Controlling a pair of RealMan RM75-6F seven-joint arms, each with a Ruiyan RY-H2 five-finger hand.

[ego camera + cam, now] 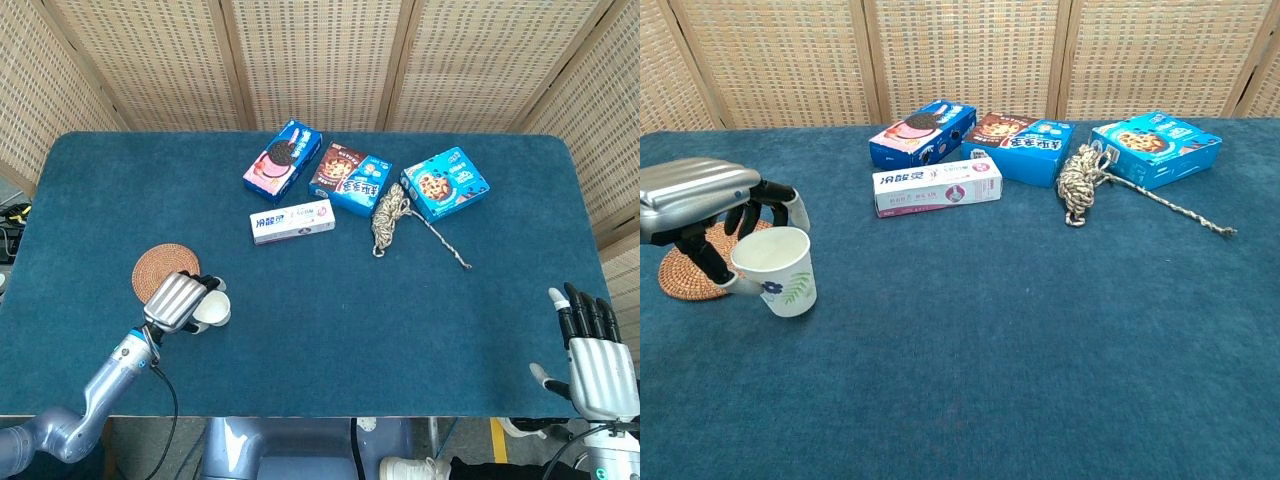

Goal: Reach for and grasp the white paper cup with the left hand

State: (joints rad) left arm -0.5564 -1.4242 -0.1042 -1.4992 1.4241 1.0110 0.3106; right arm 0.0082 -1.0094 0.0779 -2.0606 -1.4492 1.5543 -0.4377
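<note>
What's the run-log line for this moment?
stage: grasp | left robot hand: fingers wrapped around white paper cup, beside woven coaster | right robot hand: open, idle at table edge

Bright, even light; soft shadows, sharp focus.

We are reading little here. The toothpaste box (937,187) is showing Chinese characters on its left end, too small for us to make out. The cookie boxes (923,132) (1019,146) (1155,147) are carrying printed lettering we cannot read. The white paper cup (777,272) is bearing a leaf motif, no text.
</note>
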